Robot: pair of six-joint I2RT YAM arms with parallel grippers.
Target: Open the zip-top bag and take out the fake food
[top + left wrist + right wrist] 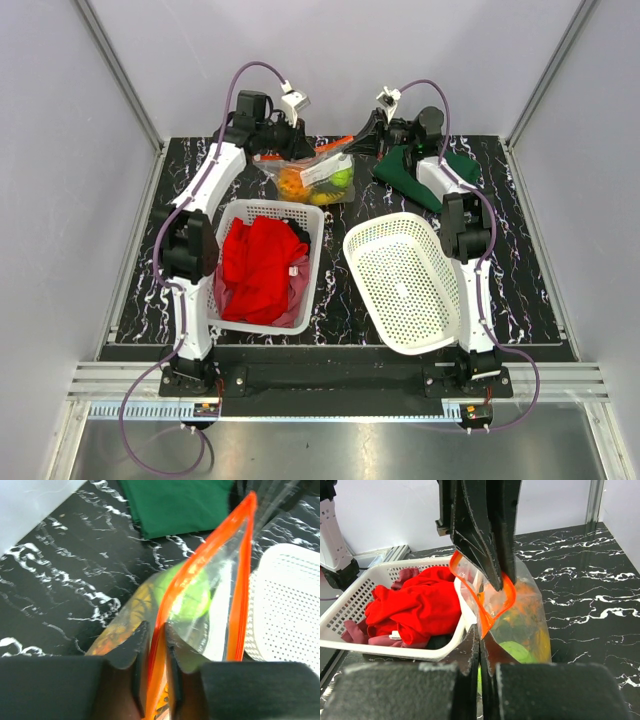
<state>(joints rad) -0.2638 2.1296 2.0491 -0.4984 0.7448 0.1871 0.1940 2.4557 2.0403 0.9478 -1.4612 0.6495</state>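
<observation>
Top external, black marbled table (527, 250), grey walls (330, 50)

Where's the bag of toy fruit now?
Top view: the bag is at the table's far middle, gripped by left gripper and right gripper, behind the red-cloth basket.

My top camera looks steeply down from above and behind my bases, covering the whole counter (525, 265). My two wrist cameras sit close, facing each other across the zip-top bag (315, 175) (220, 585) (520, 615), which all three views share.
</observation>
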